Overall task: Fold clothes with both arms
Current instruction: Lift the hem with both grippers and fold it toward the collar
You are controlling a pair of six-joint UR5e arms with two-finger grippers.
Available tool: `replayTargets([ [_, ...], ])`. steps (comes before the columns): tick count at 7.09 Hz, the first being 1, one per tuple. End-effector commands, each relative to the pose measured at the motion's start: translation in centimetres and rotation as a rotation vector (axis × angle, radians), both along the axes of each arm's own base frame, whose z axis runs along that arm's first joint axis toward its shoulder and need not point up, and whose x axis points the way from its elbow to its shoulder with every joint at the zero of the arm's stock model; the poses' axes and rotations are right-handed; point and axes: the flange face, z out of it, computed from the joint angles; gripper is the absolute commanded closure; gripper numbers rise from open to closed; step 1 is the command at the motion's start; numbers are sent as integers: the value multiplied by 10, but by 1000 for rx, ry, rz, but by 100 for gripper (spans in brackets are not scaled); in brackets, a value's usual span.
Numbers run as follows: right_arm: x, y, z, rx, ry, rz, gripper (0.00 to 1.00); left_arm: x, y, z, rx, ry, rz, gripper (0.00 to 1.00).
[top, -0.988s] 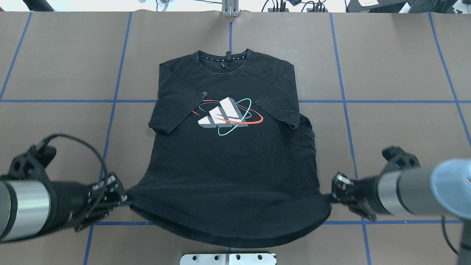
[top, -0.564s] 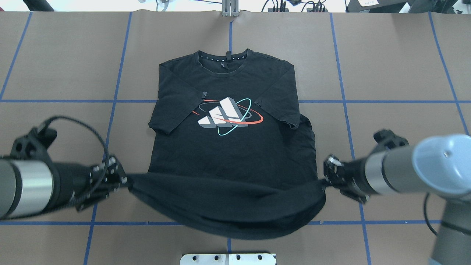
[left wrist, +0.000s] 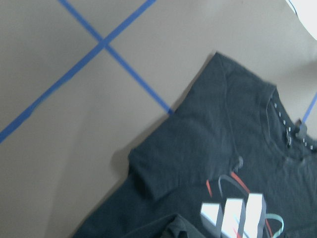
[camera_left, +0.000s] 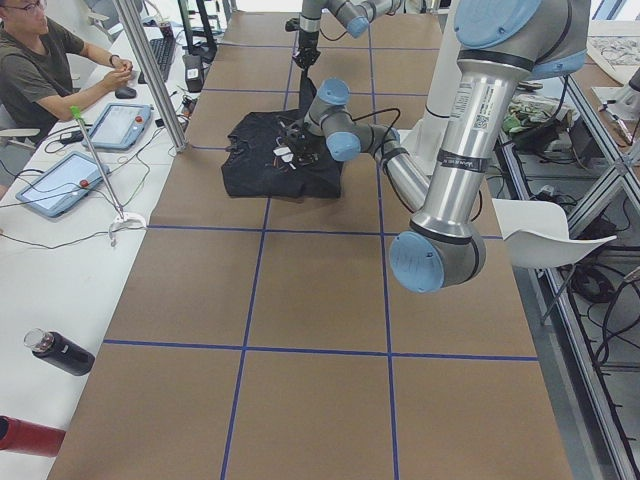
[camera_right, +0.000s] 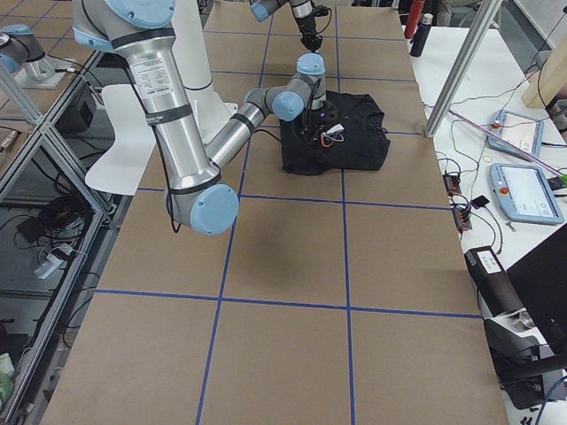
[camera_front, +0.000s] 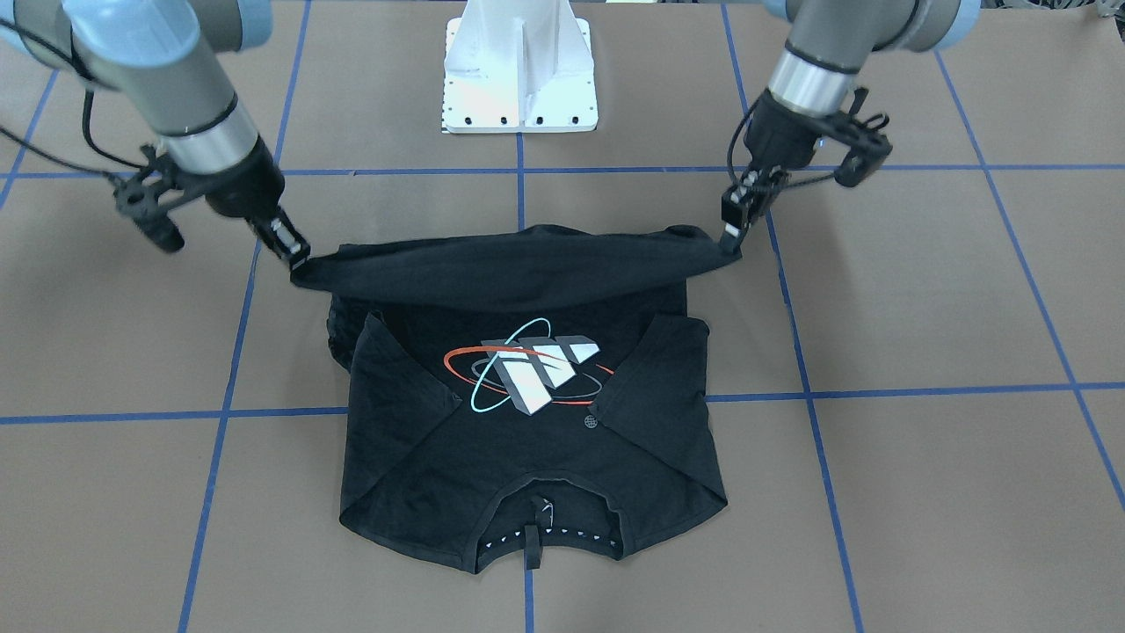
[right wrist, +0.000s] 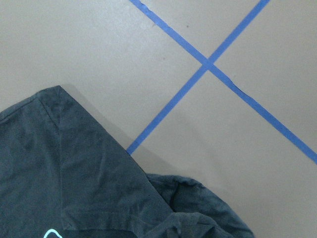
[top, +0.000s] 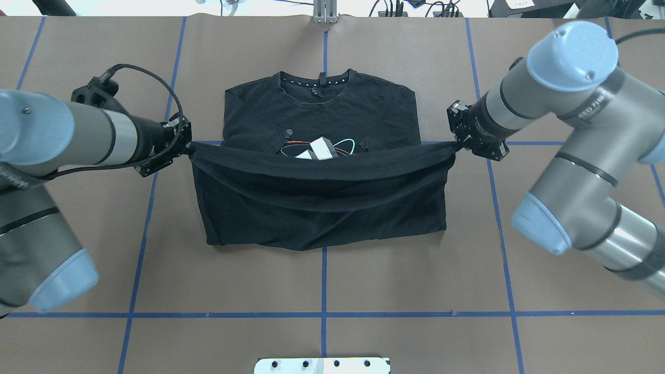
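- Nearest the robot, a white pedestal base [camera_front: 520, 79] stands on the brown table [top: 415, 259], which is crossed by blue tape lines [top: 208, 315].
- Beyond the base, the black T-shirt [top: 322, 218] lies at the table's middle. Its lower part is doubled over, so a fold forms the edge closest to the robot.
- Above that fold the hem [top: 389, 161] is a sagging band, raised off the cloth beneath and stretched between the two grippers.
- The left gripper [top: 186, 147] is clamped on the hem corner at the robot's left, and the right gripper [top: 454, 145] is pinched tight on the opposite corner.
- Just past the hem, the chest print [top: 323, 149] is half covered from overhead, though the front-facing camera shows it whole.
- The short sleeves [camera_front: 395, 387] lie folded inward, flat on the chest on either side of the print.
- Farthest out, the white-dotted collar [top: 317, 85] rests flat on the table.
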Motion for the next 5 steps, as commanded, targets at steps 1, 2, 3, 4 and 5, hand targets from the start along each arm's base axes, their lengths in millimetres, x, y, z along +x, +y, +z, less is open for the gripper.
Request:
replayTargets([
  [1, -5, -60, 2, 10, 44, 15, 100, 4, -39, 32, 22, -35, -21, 100],
  [2, -14, -74, 6, 8, 64, 4, 100, 6, -62, 35, 29, -39, -42, 100],
  [3, -26, -89, 8, -3, 82, 0, 100, 21, -87, 40, 16, -57, -56, 100],
  [4, -36, -102, 14, 2, 99, -9, 100, 20, -108, 42, 43, -55, -102, 100],
  [5, -43, -111, 27, 17, 92, -5, 100, 24, -125, 45, 39, -62, -116, 100],
])
